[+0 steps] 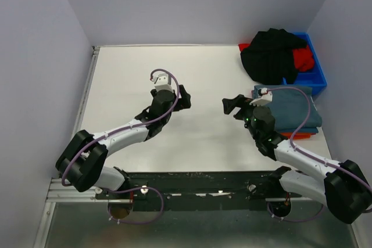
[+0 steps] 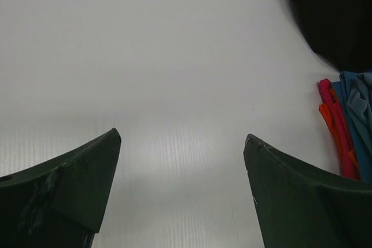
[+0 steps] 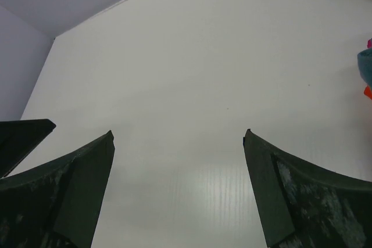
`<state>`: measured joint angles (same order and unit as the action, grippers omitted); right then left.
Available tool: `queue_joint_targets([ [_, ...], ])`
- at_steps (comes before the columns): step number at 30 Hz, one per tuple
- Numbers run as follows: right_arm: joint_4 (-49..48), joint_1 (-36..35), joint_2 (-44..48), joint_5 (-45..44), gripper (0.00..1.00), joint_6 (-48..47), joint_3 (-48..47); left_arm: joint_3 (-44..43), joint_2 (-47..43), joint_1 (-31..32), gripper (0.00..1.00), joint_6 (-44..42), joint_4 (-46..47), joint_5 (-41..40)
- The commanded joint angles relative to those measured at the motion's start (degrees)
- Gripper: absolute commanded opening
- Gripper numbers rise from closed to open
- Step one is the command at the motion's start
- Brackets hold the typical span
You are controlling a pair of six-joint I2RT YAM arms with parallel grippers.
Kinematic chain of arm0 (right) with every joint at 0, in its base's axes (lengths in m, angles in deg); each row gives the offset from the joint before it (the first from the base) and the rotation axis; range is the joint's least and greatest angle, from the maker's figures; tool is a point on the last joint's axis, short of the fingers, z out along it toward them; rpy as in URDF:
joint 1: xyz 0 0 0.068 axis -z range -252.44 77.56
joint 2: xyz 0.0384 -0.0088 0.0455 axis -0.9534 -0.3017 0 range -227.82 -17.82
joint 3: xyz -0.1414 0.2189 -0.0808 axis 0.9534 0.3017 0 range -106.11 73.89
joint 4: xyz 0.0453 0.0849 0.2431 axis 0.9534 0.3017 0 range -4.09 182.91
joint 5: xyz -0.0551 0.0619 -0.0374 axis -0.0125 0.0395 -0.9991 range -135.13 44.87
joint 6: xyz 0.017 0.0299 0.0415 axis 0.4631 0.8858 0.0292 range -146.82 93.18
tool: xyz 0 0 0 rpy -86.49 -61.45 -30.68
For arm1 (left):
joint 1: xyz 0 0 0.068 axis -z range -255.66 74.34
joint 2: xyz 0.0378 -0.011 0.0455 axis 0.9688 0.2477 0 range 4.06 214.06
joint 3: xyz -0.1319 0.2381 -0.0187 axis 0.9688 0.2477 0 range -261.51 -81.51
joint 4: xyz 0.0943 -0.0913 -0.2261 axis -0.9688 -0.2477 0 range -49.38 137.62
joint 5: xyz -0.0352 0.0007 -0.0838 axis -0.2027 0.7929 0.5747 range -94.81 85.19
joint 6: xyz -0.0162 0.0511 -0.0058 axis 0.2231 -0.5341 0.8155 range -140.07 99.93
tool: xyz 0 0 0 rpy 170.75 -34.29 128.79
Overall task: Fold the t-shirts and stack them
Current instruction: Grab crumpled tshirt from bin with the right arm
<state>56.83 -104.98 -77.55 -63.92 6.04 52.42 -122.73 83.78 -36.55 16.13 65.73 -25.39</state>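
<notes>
A black t-shirt (image 1: 270, 55) lies crumpled over the edge of the blue bin (image 1: 318, 79), with a red t-shirt (image 1: 303, 59) inside it. A folded slate-blue t-shirt (image 1: 293, 111) tops a stack at the right, an orange one (image 1: 302, 135) peeking out beneath. In the left wrist view the stack's edge (image 2: 354, 126) and the black t-shirt (image 2: 337, 15) show at the right. My left gripper (image 1: 186, 99) (image 2: 180, 139) hangs open over bare table at the centre. My right gripper (image 1: 231, 107) (image 3: 178, 133) is open too, just left of the stack, holding nothing.
The white table (image 1: 203, 74) is walled by pale panels at the back and both sides. The bin sits in the far right corner. The two grippers face each other across a short gap, and a left finger (image 3: 23, 140) shows in the right wrist view.
</notes>
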Motion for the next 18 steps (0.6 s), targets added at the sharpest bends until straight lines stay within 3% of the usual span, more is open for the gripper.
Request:
queue_joint_targets([
  [1, -1.6, -0.2, -0.3, 0.4, 1.0, -1.0, 0.2, 2.6, -2.5, 0.0, 0.99, -0.3, 4.3, 1.0],
  [5, -0.6, -0.2, -0.8, 1.0, 1.0, -1.5, -0.9, 2.5, -2.2, 0.1, 0.99, -0.6, 4.7, 3.3],
  [11, 2.8, -0.1, -3.5, 0.5, 1.0, -3.4, -4.3, 11.1, -6.5, 0.2, 0.99, -2.8, 19.8, 9.1],
  [18, 26.2, 5.9, -5.9, 1.1, 1.0, -2.2, -22.3, 9.9, -7.7, 0.1, 0.99, -3.6, 16.7, 8.8],
])
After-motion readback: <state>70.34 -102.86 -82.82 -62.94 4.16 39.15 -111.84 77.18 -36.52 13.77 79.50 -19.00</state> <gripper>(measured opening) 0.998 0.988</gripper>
